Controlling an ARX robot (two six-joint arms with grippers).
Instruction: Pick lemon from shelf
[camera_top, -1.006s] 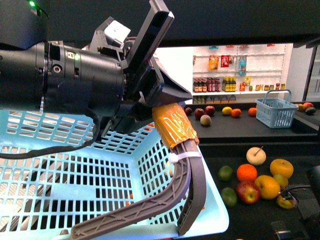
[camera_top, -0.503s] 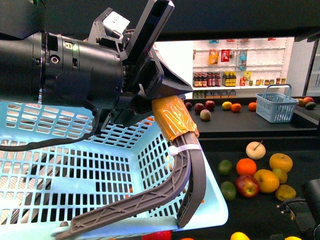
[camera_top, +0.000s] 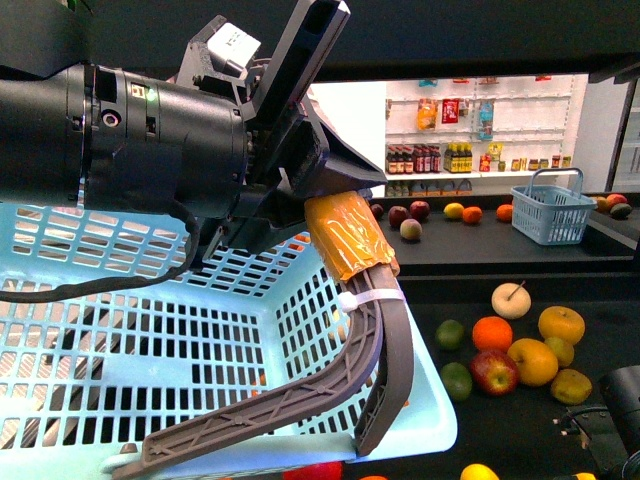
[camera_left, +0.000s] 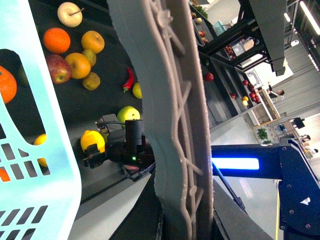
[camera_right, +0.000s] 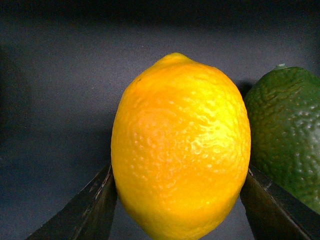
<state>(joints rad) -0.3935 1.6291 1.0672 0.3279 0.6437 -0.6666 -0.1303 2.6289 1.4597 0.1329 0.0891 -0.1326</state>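
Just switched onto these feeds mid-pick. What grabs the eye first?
A bright yellow dimpled lemon fills the right wrist view, framed between the dark fingers of the right gripper, with a bumpy dark green fruit close beside it. In the front view, the bulky black left arm and the black left gripper loom over a pale blue slotted plastic basket.

Pale blue basket (camera_top: 150, 330) up close, orange (camera_top: 493, 333) beside red apple (camera_top: 495, 371), avocado (camera_right: 285, 135).
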